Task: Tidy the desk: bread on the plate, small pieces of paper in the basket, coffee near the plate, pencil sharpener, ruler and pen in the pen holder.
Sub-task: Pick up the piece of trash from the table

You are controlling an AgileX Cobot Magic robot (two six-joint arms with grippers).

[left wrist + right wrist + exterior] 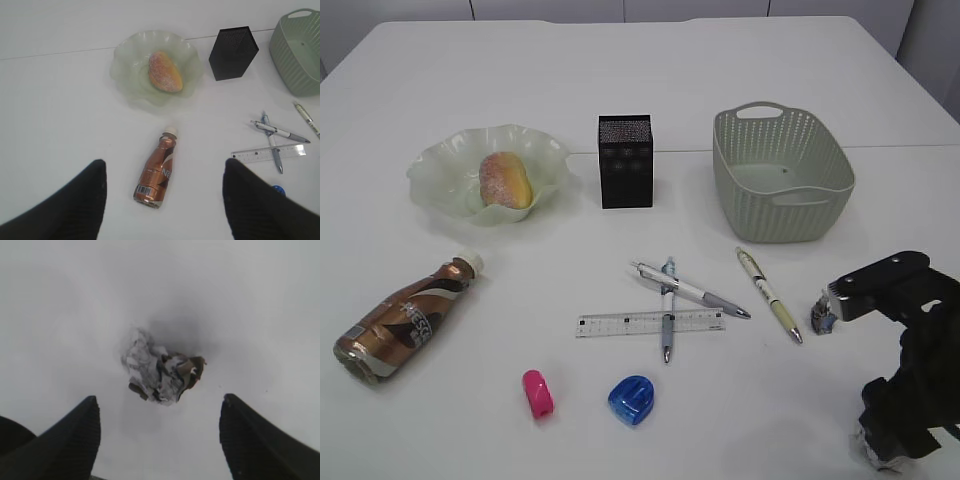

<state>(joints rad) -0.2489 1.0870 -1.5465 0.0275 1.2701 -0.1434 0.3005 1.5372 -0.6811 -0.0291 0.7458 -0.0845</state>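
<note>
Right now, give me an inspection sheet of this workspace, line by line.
Surface: white table, seam line across the back.
Job's things: bread already on the plate; coffee bottle lying on its side; ruler under crossed pens; another pen apart; pink sharpener, blue sharpener; pen holder upright; basket looks empty; crumpled paper on the table.
Clutter: nothing seen.
Grippers: left gripper open, above the bottle; right gripper open, over the paper.
Cables: nothing seen.
Surroundings: pale wall panels.
</note>
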